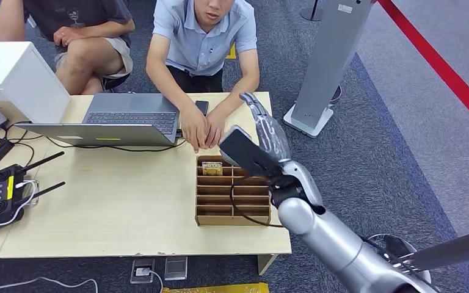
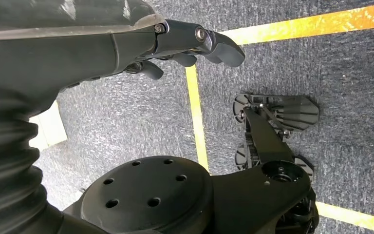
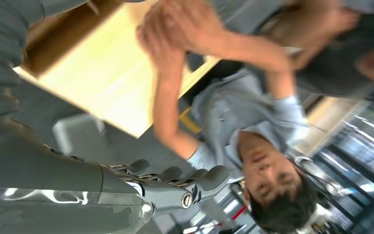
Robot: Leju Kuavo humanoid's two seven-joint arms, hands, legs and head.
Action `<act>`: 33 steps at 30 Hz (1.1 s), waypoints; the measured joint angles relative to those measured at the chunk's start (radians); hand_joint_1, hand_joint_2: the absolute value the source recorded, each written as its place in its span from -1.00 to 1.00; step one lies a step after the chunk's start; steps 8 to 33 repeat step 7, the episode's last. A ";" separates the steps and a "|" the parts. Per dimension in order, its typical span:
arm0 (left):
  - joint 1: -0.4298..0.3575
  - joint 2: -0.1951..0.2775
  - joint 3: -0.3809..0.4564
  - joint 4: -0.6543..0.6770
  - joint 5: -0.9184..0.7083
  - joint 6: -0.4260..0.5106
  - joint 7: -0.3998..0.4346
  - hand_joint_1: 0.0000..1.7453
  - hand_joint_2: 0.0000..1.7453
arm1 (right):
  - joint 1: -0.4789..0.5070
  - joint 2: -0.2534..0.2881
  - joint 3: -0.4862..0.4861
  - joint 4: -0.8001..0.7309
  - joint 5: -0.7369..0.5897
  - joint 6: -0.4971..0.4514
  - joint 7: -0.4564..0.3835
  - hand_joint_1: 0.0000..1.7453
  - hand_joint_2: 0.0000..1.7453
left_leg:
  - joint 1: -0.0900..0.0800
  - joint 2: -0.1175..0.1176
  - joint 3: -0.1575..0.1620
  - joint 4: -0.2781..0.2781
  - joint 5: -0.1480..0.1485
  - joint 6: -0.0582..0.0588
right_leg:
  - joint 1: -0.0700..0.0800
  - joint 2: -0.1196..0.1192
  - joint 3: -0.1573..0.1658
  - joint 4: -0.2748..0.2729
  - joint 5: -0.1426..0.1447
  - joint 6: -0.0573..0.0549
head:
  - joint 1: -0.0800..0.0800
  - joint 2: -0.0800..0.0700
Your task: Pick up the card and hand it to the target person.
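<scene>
- My right hand (image 1: 267, 131) hovers over the slotted cardboard organiser (image 1: 232, 190), fingers extended, gripping nothing.
- A small yellow card (image 1: 212, 168) sits in its far slot, near the person's hands (image 1: 203, 129).
- My left hand (image 2: 185, 46) hangs empty, fingers extended.

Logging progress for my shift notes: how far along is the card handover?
A card sits in the rack's far slot. The right hand hovers empty over the rack, beside the person's hands; the left hand hangs empty. That fits a reach for the card or a hand drawn back after a handover, so what's left is unsettled.
</scene>
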 joint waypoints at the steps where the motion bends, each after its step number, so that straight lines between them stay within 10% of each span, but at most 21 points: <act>1: 0.001 0.000 0.000 0.000 0.000 0.000 -0.002 -1.00 1.00 | 0.056 -0.017 -0.029 -0.058 -0.031 -0.011 -0.044 -1.00 1.00 | 0.000 0.000 0.000 0.000 0.000 0.000 | 0.000 0.000 0.000 0.000 0.000 0.000 | 0.000 0.000; 7: 0.001 0.001 0.000 0.000 0.001 0.001 -0.011 -1.00 1.00 | 0.301 -0.084 -0.162 -0.302 -0.220 -0.012 -0.255 -1.00 1.00 | 0.000 0.001 0.000 0.000 -0.001 0.000 | 0.000 0.001 0.000 0.000 0.000 0.000 | -0.001 0.000; 33: 0.001 0.001 0.000 0.000 0.001 0.001 -0.011 -1.00 1.00 | 0.301 -0.084 -0.162 -0.302 -0.220 -0.012 -0.255 -1.00 1.00 | 0.000 0.001 0.000 0.000 -0.001 0.000 | 0.000 0.001 0.000 0.000 0.000 0.000 | -0.001 0.000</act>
